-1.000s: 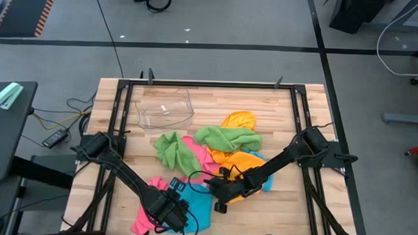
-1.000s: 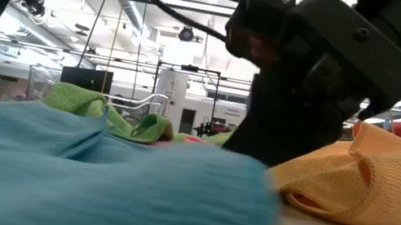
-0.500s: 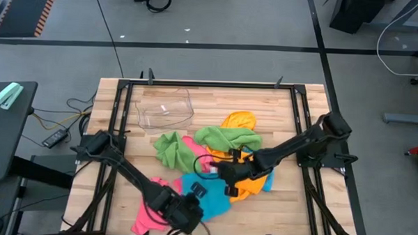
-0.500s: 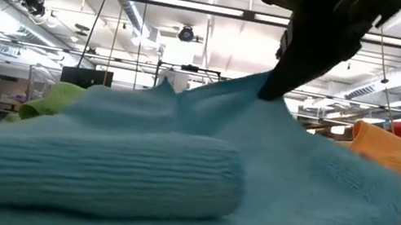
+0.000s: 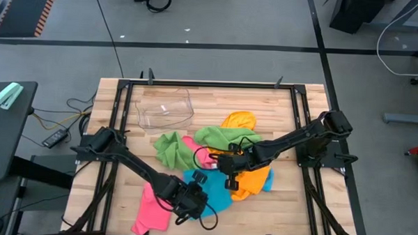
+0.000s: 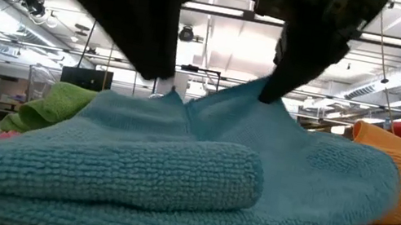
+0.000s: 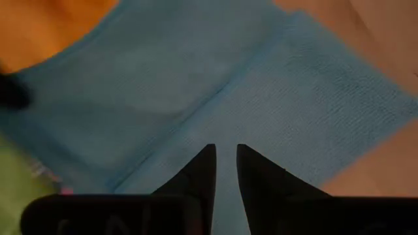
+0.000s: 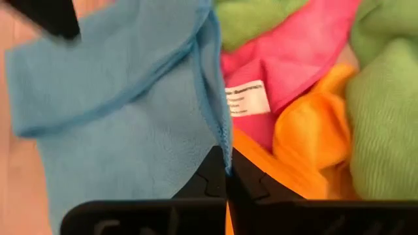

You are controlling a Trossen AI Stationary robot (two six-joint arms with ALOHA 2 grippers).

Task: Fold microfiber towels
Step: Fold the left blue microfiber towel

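A sky blue towel (image 5: 212,193) lies near the table's front middle, one edge raised into a peak (image 6: 258,90). My right gripper (image 5: 228,179) is shut on that edge. My left gripper (image 7: 225,156) hovers over the towel's flat part (image 7: 261,85), its fingers a narrow gap apart. A pink towel (image 5: 152,207) lies at the blue one's left. Green towels (image 5: 226,137), another pink towel with a white label (image 8: 247,98) and orange towels (image 5: 252,180) are heaped behind and to the right. My right gripper pinches the blue towel's hemmed edge (image 8: 223,134) between its two shut fingers, slanting down from the table's far right. The edge is lifted clear and drawn up like a tent. The towel's remaining part (image 6: 131,175) rests on the table. Whether my left gripper touches the towel, I cannot tell.
A clear plastic tub (image 5: 165,107) stands at the far left of the table. Black frame rails (image 5: 118,128) run along the left and right sides. Bare wood (image 5: 289,204) shows at the front right.
My right gripper has risen and gone toward the far edge with the blue towel's edge, pulling it from flat into a peak while its lower part stayed on the table. My left gripper has moved toward the table's right over the blue towel.
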